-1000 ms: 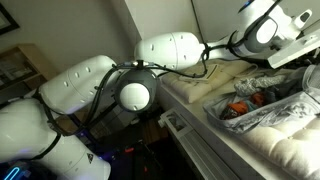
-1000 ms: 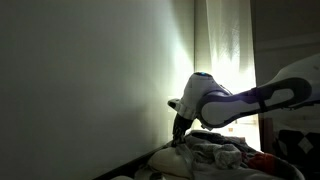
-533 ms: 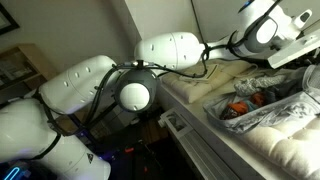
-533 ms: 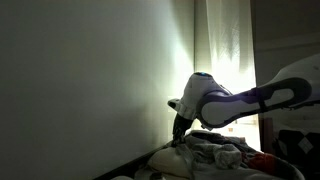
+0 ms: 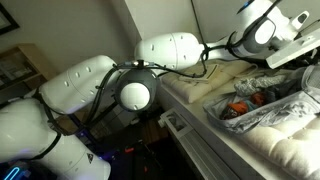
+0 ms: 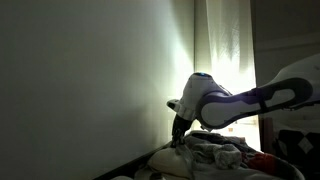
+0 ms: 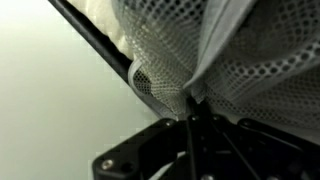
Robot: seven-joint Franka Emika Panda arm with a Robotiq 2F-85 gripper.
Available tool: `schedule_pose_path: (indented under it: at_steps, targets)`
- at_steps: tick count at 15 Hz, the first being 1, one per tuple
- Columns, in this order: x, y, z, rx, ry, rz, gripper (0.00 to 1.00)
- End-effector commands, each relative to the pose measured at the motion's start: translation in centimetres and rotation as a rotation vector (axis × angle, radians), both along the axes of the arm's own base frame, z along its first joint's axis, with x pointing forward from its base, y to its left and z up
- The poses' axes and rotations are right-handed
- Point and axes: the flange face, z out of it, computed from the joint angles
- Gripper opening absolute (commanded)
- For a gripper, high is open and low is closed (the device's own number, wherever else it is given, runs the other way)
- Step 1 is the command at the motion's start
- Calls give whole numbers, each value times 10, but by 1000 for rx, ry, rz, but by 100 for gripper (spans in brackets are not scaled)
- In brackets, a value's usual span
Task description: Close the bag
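The bag [image 5: 262,108] lies crumpled on the bed, grey-silver and translucent, with orange and red items showing through. In an exterior view it is a pale heap [image 6: 215,152] under the arm. In the wrist view its material looks like white mesh [image 7: 240,55], bunched and pinched into the gripper [image 7: 192,112]. The jaws are shut on this fold. In an exterior view the gripper [image 6: 180,135] points down at the heap's left end. Its fingertips are at the right edge of the view of the bed.
A cream-coloured cushion [image 5: 215,80] lies on the bed beside the bag. A quilted white cover [image 5: 290,145] fills the near right. The arm's big white links [image 5: 130,90] cross the foreground. A wall and a curtain [image 6: 225,50] stand close behind.
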Motion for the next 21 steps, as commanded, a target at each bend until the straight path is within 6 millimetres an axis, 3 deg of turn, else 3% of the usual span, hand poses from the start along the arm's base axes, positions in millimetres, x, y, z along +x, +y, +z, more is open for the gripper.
schedule_pose_path:
  at_steps: [1, 10, 15, 21]
  targets:
    - [-2, 9, -11, -41, 31, 27, 1]
    - [-3, 21, -13, -91, 34, 92, 1]
    - [1, 44, -7, -186, -99, 313, 1]
    - [-5, 76, -18, -226, -223, 596, 1]
